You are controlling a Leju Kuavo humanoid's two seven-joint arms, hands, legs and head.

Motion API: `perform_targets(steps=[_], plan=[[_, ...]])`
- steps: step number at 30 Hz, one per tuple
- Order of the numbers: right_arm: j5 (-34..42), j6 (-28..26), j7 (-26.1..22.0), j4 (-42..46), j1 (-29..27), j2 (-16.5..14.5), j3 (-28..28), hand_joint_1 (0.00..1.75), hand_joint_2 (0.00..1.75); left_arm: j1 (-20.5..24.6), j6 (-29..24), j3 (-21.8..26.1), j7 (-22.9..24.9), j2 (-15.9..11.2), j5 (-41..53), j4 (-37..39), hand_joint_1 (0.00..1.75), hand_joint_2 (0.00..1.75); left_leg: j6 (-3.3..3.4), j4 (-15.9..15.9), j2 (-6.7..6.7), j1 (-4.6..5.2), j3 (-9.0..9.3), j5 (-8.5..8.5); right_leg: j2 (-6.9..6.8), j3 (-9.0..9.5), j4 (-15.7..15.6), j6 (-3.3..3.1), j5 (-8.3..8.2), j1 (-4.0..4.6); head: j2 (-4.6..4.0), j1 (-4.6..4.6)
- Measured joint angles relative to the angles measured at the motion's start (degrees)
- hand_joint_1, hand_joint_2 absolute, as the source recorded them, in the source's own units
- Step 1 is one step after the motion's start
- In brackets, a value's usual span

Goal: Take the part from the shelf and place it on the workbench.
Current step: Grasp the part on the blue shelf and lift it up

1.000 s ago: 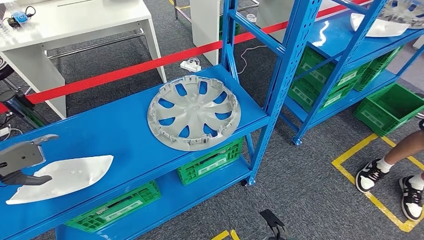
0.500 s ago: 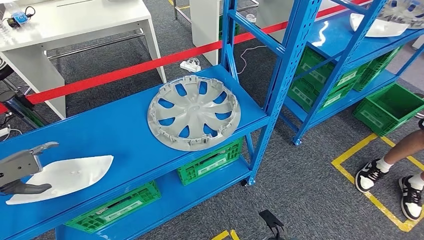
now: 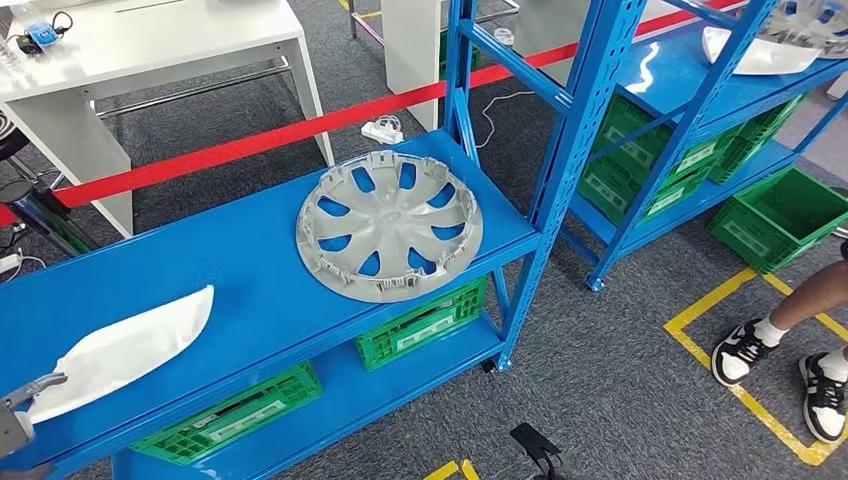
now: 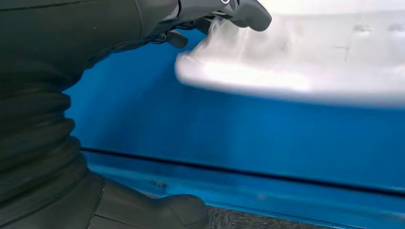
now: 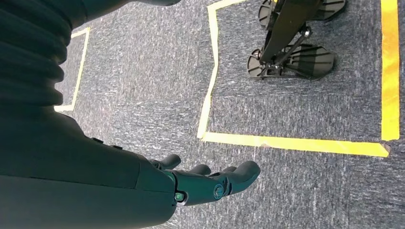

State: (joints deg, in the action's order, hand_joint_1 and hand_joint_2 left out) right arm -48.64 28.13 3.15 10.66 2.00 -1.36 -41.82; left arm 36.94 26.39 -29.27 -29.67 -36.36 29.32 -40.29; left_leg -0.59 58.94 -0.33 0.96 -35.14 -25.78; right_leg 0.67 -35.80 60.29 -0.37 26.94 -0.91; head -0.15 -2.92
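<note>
Touching the white part (image 3: 125, 350) at its blurred edge, seemingly, the left hand (image 4: 215, 14); right hand (image 5: 210, 183) slack, holding nothing.

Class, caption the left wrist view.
Left hand touches the white plastic panel's edge above the blue metal shelf.

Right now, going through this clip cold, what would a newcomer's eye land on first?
The big silver wheel cover lies flat on the blue shelf, near its right end. To the left, a white curved panel sits at the shelf's front edge, with the left hand at its near tip; the left wrist view shows the fingers touching its rim. Green crates sit on the level below, and a person's sneakers stand by yellow floor tape.
</note>
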Motion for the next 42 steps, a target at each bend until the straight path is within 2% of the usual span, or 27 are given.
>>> perform_targets(steps=[6, 13, 15, 21, 24, 36, 42], plan=[[0.07, 0.0, 0.02, 0.01, 0.04, -0.01, 0.24, 0.0, 1.75, -2.4, -0.29, 1.12, 1.14, -1.39, -0.07, -2.79, 0.0, 1.75, 0.03, 0.01, 0.0, 0.0, 0.05, -0.02, -0.04, 0.09, -0.06, 0.03, 0.0, -0.01, 0.0, 0.01], [1.14, 0.0, 0.36, 0.01, 0.2, -0.05, 0.15, 0.0, 1.75, -2.85, -0.53, 2.07, 1.53, -0.16, 3.2, -3.44, 0.0, 1.75, 0.04, 0.02, -0.01, 0.01, 0.09, -0.02, -0.07, 0.1, -0.11, 0.07, -0.03, -0.02, 0.0, 0.01], [1.6, 0.0, 0.88, 0.01, 0.18, -0.1, -0.15, 0.0, 1.75, -1.55, -0.05, 1.88, 0.53, 0.78, 4.55, -2.68, 0.0, 1.75, 0.06, 0.04, -0.07, 0.01, 0.09, -0.01, -0.13, 0.09, -0.12, 0.08, -0.03, -0.01, 0.0, 0.01], [2.12, 0.0, 0.69, 0.01, 0.65, -0.3, -1.59, 0.0, 1.75, 7.07, 0.39, -0.2, -0.9, 5.95, 6.16, 4.07, 0.0, 1.75, 0.15, 0.05, -0.32, 0.02, 0.08, 0.06, -0.34, 0.26, -0.14, 0.15, -0.08, -0.03, 0.0, 0.0], [1.39, 0.0, 0.11, 0.01, 0.39, -0.31, -1.74, 0.0, 1.75, 7.72, -1.78, -0.74, -1.49, 6.62, 5.16, 5.14, 0.0, 1.75, 0.16, 0.05, -0.06, 0.04, 0.15, 0.02, -0.05, 0.25, -0.14, 0.16, -0.1, -0.05, 0.0, 0.01], [0.09, 0.0, 0.35, 0.01, 0.15, -0.31, -1.76, 0.0, 1.75, 5.52, -11.7, -1.6, -1.16, 6.82, 3.5, 3.84, 0.0, 1.75, 0.16, 0.05, -0.04, 0.04, 0.14, -0.06, -0.07, 0.23, -0.15, 0.15, -0.06, -0.04, 0.0, 0.01], [-0.77, 0.0, 0.27, 0.01, 0.16, -0.31, -1.75, 0.0, 1.75, 3.92, -12.79, -2.13, 0.13, 6.28, 2.68, 1.1, 0.0, 1.75, 0.16, 0.05, -0.04, 0.04, 0.14, -0.06, -0.09, 0.24, -0.15, 0.15, -0.06, -0.05, 0.0, 0.0]])
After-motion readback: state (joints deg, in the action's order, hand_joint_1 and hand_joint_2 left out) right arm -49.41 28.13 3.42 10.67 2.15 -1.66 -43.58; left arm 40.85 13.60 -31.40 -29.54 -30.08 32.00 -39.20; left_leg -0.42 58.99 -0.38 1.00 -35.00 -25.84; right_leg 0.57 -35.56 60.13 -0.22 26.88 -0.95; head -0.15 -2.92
